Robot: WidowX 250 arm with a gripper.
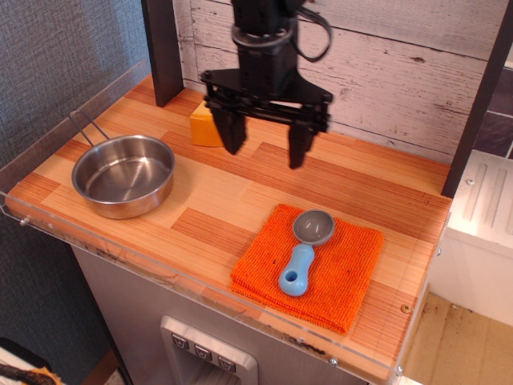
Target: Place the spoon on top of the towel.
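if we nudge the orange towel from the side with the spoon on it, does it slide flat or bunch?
The towel looks thick, knitted and folded, so probably floppy; a side push likely bunches it. The wood counter looks smooth, so some sliding is possible. The spoon rests loose on top, apt to shift.

We had only one view, a fixed camera set in front of the wooden-plank table (216,200) and well above it, looking down at a slant toward the whitewashed board wall (385,64) behind. It stood near enough that the tabletop filled most of the frame, its clear plastic front edge (200,281) running diagonally from left to lower right. The black pincer (264,144) entered from the top, its arm cut off by the frame.
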